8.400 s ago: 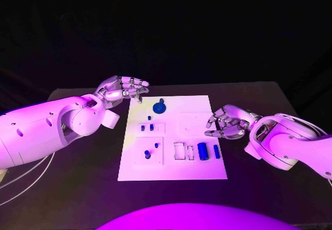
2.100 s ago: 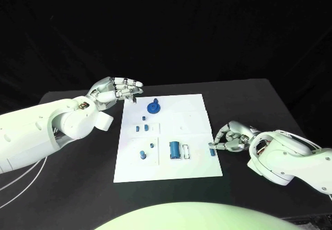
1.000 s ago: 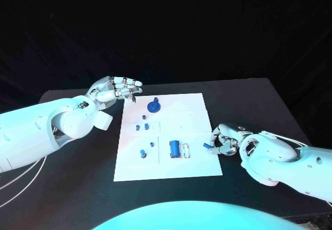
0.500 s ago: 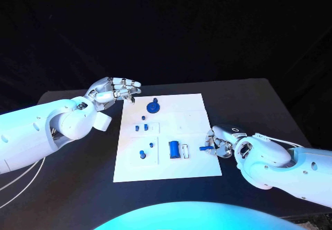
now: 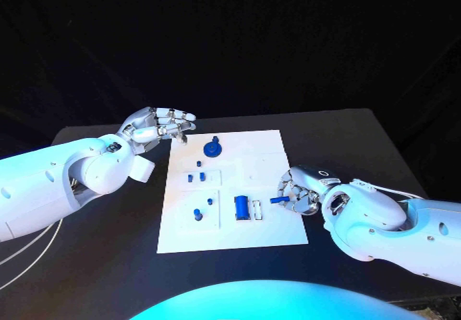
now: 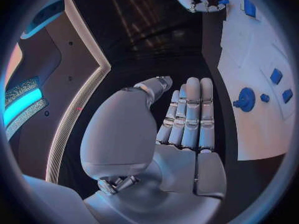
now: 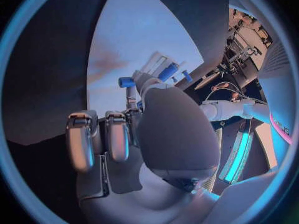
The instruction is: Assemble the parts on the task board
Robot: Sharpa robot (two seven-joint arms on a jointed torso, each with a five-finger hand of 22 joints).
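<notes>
The white task board lies in the middle of the black table. My right hand hovers at the board's right edge and pinches a thin blue part at its fingertips; the same thin blue part juts from my right hand in the right wrist view. A thick blue cylinder lies in the board's near half, just left of that hand. A round blue knob stands near the far edge, with small blue pieces on the left half. My left hand hangs empty off the far left corner.
In the left wrist view my left hand holds its fingers straight and together beside the board. Bare black table surrounds the board on all sides, with its far edge close behind the board.
My right hand has lifted the thin blue part off the board's right edge and carried it slightly inward. Before that, the thick cylinder moved to the left. The left hand stayed put.
</notes>
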